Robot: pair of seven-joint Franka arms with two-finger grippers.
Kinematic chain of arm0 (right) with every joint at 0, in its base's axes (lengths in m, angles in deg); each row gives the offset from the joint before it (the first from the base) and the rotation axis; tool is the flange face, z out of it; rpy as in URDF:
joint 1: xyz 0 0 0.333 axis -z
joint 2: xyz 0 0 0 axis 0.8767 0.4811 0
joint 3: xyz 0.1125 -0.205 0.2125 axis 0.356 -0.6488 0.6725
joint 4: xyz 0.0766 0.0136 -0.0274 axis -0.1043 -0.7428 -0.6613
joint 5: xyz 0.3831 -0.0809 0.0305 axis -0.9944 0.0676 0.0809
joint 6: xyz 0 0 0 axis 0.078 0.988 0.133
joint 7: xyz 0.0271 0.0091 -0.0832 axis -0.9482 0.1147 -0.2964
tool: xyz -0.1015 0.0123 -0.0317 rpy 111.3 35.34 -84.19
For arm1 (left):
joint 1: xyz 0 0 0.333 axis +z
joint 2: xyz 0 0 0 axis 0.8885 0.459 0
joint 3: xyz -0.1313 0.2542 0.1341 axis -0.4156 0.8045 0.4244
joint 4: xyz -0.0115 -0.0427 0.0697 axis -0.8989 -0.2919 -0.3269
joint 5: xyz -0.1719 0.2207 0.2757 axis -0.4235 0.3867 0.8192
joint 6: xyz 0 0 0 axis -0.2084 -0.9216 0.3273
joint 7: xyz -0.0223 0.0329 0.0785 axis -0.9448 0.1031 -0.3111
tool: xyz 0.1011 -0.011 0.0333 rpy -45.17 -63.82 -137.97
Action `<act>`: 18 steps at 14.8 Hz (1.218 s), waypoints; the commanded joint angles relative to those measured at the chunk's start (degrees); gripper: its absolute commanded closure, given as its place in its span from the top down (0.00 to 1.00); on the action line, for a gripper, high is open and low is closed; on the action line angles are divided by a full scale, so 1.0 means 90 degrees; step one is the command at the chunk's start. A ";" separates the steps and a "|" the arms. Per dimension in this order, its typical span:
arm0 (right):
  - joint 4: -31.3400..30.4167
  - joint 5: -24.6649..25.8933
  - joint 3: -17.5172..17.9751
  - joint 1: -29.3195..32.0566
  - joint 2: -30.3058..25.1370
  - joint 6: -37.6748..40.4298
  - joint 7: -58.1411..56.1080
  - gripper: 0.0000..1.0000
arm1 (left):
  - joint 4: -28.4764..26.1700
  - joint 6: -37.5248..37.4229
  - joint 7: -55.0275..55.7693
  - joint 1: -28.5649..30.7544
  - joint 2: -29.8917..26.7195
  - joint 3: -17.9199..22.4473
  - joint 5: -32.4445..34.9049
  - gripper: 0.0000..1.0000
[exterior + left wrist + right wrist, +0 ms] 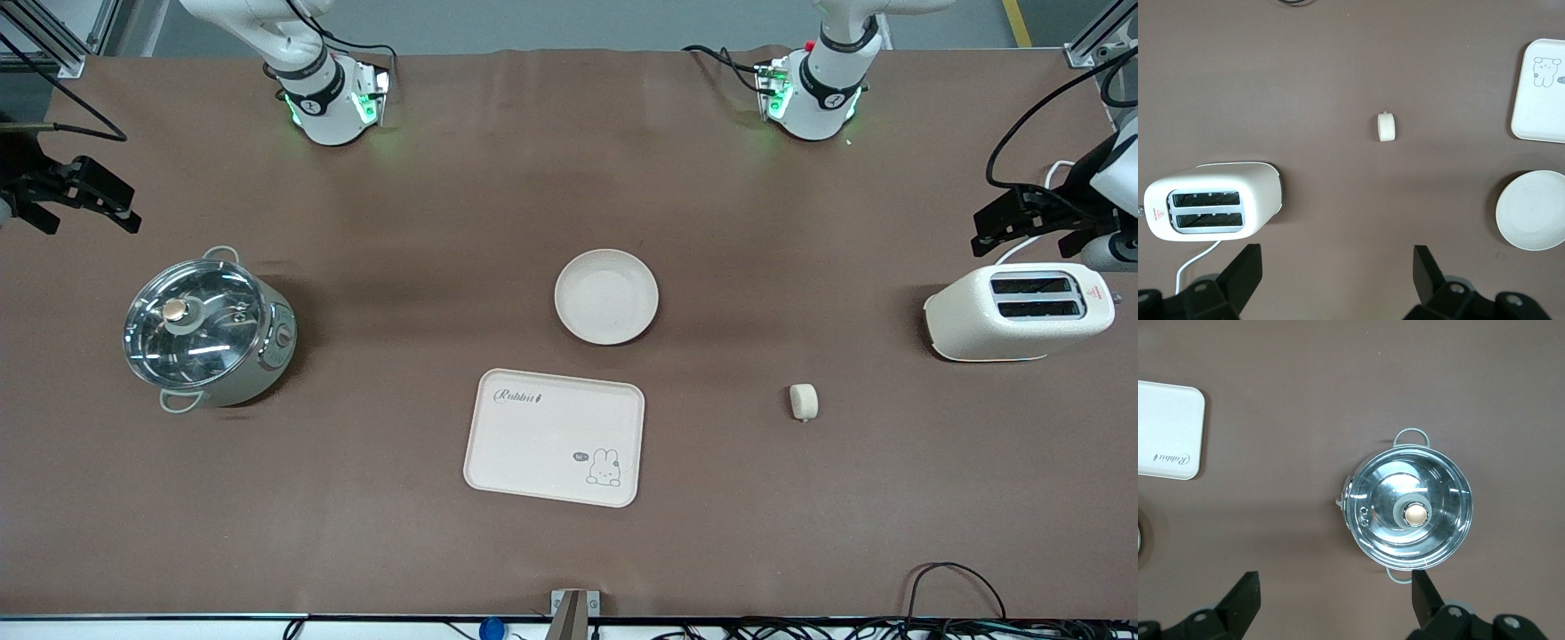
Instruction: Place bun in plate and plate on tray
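A plain cream-white plate, a cream tray printed with dark "Rabbit" lettering and a small cartoon rabbit, and a cream-white bun sit on a brown table. A silvery pot has a glass lid; the cream toaster shows 2 dark slots.

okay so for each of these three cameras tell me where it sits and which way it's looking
Front view: high across the table, facing both arm bases; shows plate, tray, bun.
Left wrist view: on the left arm, looking down; open left gripper, toaster.
Right wrist view: on the right arm, looking down; open right gripper, lidded pot.
Shared: all three show the tray.
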 commanded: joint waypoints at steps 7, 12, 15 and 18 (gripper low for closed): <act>0.0013 0.0021 -0.0015 -0.0049 -0.0005 0.0025 0.0078 1.00 | 0.0060 -0.0060 -0.0040 0.0015 0.0070 0.0021 -0.0036 1.00; 0.0004 0.0021 -0.0015 -0.0029 -0.0015 0.0054 0.0078 1.00 | 0.0069 0.0037 -0.0186 0.0064 0.0411 0.0031 -0.0035 1.00; 0.0013 0.0021 -0.0015 -0.0039 -0.0005 0.0064 0.0078 1.00 | -0.0009 0.0574 -0.0196 0.0113 0.1052 -0.0008 -0.0280 1.00; 0.0033 0.0031 -0.0015 -0.0039 0.0130 0.0025 0.0000 1.00 | -0.0009 0.1587 -0.0050 -0.0140 0.2058 -0.0076 -0.0261 1.00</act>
